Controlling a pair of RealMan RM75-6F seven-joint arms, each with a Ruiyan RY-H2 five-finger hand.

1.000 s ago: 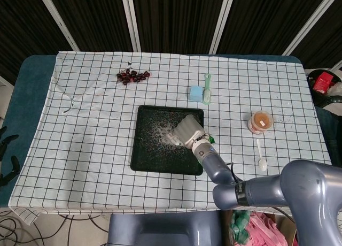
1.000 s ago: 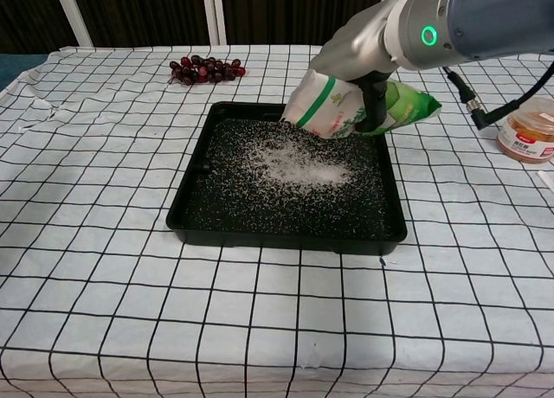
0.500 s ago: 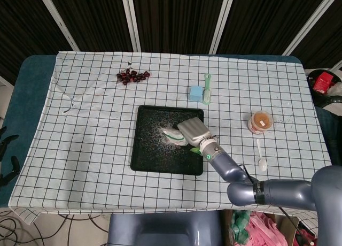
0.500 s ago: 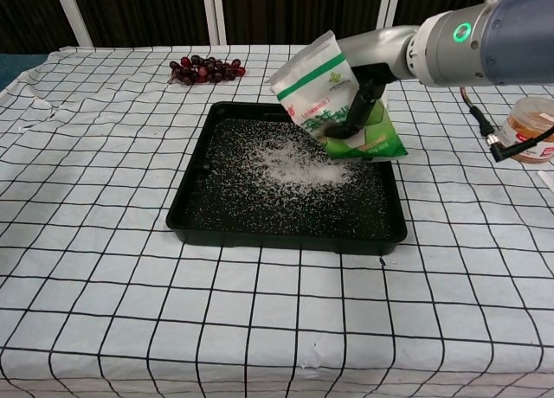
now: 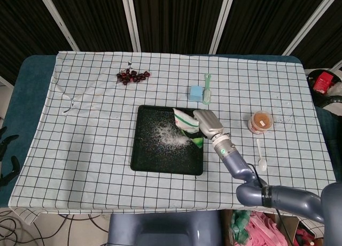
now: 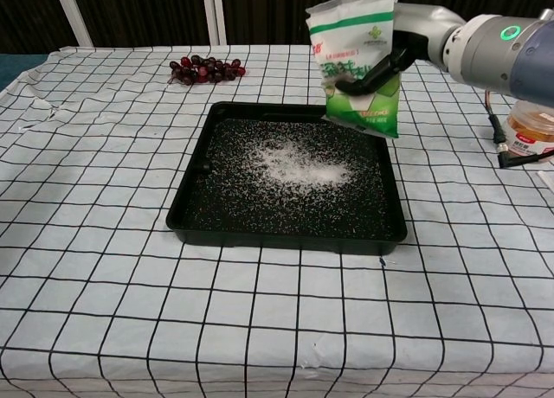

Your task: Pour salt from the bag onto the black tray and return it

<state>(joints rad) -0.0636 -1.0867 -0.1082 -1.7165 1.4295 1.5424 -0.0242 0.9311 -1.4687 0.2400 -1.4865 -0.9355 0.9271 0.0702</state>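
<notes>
The black tray (image 5: pixel 143 156) (image 6: pixel 195 216) lies mid-table with a white patch of salt (image 5: pixel 168 136) (image 6: pixel 299 163) spread on it. My right hand (image 5: pixel 208 123) (image 6: pixel 394 43) grips the white-and-green salt bag (image 5: pixel 185 121) (image 6: pixel 357 56) and holds it nearly upright, raised above the tray's far right corner. Dark fingers (image 6: pixel 368 76) wrap across the bag's front. My left hand is partly visible at the left edge of the head view.
Dark grapes (image 5: pixel 132 76) (image 6: pixel 206 69) lie at the back left. A blue sponge (image 5: pixel 195 93) and a green brush (image 5: pixel 207 88) sit behind the tray. At the right stand an orange-lidded jar (image 5: pixel 261 121) (image 6: pixel 530 130) and a white spoon (image 5: pixel 261 155).
The right hand has lifted the bag from its tipped pouring pose over the tray, turned it upright and carried it toward the tray's far right corner. The salt patch stays on the tray.
</notes>
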